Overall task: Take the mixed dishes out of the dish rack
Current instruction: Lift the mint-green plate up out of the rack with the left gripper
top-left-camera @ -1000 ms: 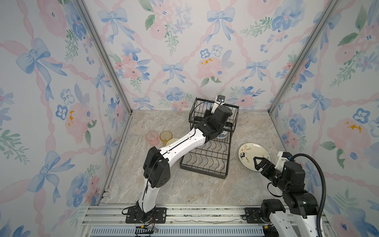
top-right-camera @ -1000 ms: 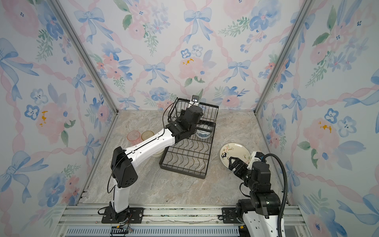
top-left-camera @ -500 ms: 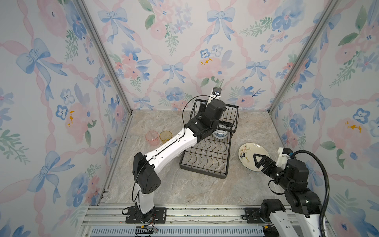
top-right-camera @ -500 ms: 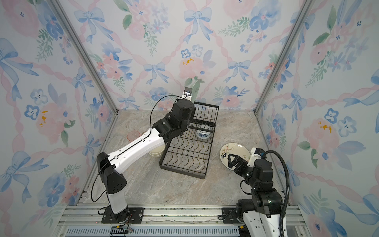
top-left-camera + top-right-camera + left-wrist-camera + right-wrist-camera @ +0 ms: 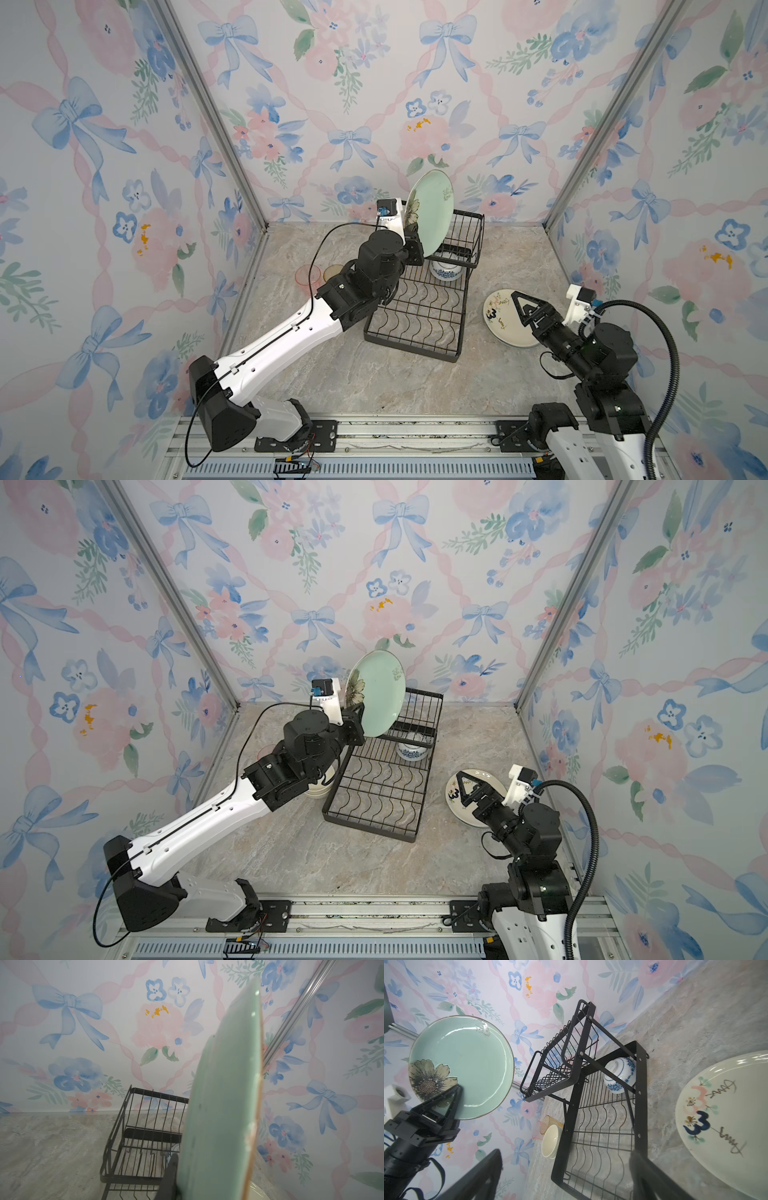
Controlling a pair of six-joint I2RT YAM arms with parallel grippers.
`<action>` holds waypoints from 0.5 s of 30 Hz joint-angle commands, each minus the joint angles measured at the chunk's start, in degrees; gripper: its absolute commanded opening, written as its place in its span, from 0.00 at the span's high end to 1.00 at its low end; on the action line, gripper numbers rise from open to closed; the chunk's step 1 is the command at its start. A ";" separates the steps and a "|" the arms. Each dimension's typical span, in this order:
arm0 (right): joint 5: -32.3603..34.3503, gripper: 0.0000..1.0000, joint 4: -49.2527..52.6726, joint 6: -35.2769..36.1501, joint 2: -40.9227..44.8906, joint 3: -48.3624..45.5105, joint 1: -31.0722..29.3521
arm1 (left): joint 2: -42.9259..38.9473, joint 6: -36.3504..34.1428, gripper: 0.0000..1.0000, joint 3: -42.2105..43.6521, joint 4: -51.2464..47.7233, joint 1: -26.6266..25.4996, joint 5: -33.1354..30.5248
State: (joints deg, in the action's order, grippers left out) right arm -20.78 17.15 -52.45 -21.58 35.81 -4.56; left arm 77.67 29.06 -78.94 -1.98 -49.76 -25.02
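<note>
1. Lifting: green plate [image 5: 430,212], on edge, above the rack [image 5: 415,307] basket, apart from its wires
2. Left gripper [image 5: 417,246]: clamped on the plate's lower rim, by the flower print
3. Right gripper [image 5: 525,304]: jaws wide, empty, right of the rack
4. Handling: hold the pinch firm; swing clear of the basket before tilting flat; the glazed rim likely slips
5. Left in rack: blue bowl [image 5: 445,270], under the basket

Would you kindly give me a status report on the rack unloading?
Left gripper shut on pale green plate, held on edge, clear of dish rack. Right gripper open, over white painted plate. Blue-and-white bowl in rack. Nothing blocking.
</note>
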 commanded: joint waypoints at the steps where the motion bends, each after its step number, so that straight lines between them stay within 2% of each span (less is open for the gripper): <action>1: 0.51 0.03 -8.12 -4.61 1.52 -1.33 -2.03 | -1.83 11.23 1.00 2.69 13.92 0.52 11.57; 7: 0.16 0.03 -13.21 -5.97 2.42 -2.45 -3.24 | -0.98 19.57 1.00 7.05 22.58 0.64 21.22; 15: 0.45 0.03 -15.77 -6.01 -1.09 -1.84 -5.16 | 1.38 28.22 1.00 10.21 32.23 0.51 29.88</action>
State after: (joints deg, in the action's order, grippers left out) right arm -20.38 3.97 -58.11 -21.30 33.82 -8.82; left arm 79.72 52.10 -68.47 15.68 -49.45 -0.12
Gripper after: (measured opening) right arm 0.970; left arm 0.139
